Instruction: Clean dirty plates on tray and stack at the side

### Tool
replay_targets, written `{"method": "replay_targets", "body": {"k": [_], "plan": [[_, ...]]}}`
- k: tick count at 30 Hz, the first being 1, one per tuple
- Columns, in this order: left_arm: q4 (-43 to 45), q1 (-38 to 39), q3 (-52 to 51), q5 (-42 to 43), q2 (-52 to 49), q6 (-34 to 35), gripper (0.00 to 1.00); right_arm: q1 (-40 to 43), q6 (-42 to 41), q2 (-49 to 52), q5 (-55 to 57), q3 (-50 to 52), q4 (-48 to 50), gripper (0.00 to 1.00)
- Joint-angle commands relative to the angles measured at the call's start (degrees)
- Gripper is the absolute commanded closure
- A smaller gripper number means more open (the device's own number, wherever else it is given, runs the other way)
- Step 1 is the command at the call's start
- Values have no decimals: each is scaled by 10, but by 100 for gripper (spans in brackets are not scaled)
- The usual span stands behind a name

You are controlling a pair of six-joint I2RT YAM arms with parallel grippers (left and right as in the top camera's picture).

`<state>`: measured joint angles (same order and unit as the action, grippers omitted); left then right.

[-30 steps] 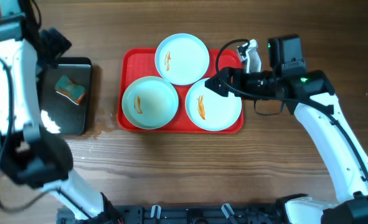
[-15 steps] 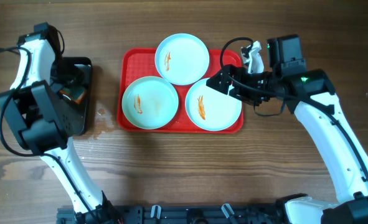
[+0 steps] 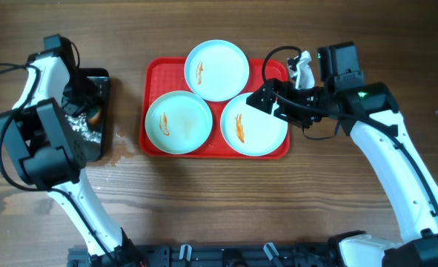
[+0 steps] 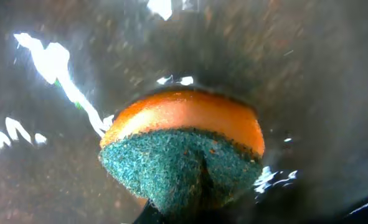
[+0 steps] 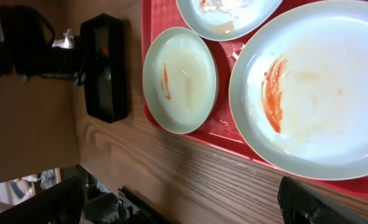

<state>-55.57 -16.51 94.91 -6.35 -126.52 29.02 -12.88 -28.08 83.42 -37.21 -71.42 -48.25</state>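
Three dirty plates lie on the red tray (image 3: 158, 70): one at the back (image 3: 216, 70), one front left (image 3: 178, 122), one front right (image 3: 254, 124), each with orange smears. My left gripper (image 3: 85, 113) is down in the black tray (image 3: 101, 83), shut on an orange sponge with a green scouring side (image 4: 184, 155); only the dark fingertips (image 4: 171, 214) show beneath it. My right gripper (image 3: 267, 100) hovers open over the back right rim of the front-right plate (image 5: 320, 87), nothing between its fingers (image 5: 320, 205).
Wet smears glisten on the black tray's floor (image 4: 53, 62), and a damp patch marks the wood (image 3: 122, 148) between the two trays. Bare wooden tabletop (image 5: 190, 174) lies in front of the red tray (image 5: 202, 134).
My left arm has dropped onto the black tray and its gripper has closed on the sponge. The right gripper has barely shifted and stays open.
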Motion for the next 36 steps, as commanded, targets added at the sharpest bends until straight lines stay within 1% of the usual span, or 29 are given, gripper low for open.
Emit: {"method": "replay_targets", "body": {"k": [1,4,6,9,13,15,17,19,20,21,22,23,24,25,26,27,28,30,33,34,36], "plan": [[-2,-2,-9,-6,90,-2,96,-2,-2,-1,20,-12,-3,0],[8,-2,-9,-6,163,-3,96,-2,-3,-1,26,-12,-5,0],[13,-3,-9,-8,185,-3,96,-2,-2,-1,35,-12,-12,1],[26,-4,-31,-26,167,-2,96,-2,-4,0,34,-12,-16,0],[110,-4,-115,-34,123,-3,96,-2,-4,0,34,-12,-3,0],[108,-5,-108,-29,134,-2,96,-2,-3,0,34,-12,2,0],[78,-4,-75,-5,178,-2,96,-15,11,0,34,-12,26,0],[81,-4,-68,1,221,-2,96,-34,9,1,34,-12,60,0],[100,-4,-68,1,226,-2,96,-63,-15,10,43,-12,111,0],[106,-4,-68,1,216,-2,96,-79,-36,17,63,-12,132,0],[104,-4,-68,10,203,-3,96,-99,-52,28,96,-12,154,4],[92,-4,-68,20,186,-3,96,-141,-84,59,177,-12,179,25],[81,-5,-68,20,182,-3,96,-163,-86,82,213,-12,197,43],[77,-4,-68,21,183,-3,96,-185,-84,108,244,-12,217,49],[70,-4,-68,21,189,-3,96,-208,-97,146,285,-12,236,52],[60,-4,-68,25,195,-3,96,-220,-99,182,303,-12,255,53],[55,-4,-68,33,197,-5,96,-226,-94,212,302,-13,275,55],[59,-4,-68,54,197,-35,96,-228,-77,259,302,-13,298,61],[63,-4,-68,62,197,-35,96,-228,-27,306,308,-13,331,62],[63,-4,-68,72,197,-35,96,-228,-27,316,323,-13,332,64],[63,-3,-68,94,197,-35,96,-228,-23,326,322,-13,336,65]]}}
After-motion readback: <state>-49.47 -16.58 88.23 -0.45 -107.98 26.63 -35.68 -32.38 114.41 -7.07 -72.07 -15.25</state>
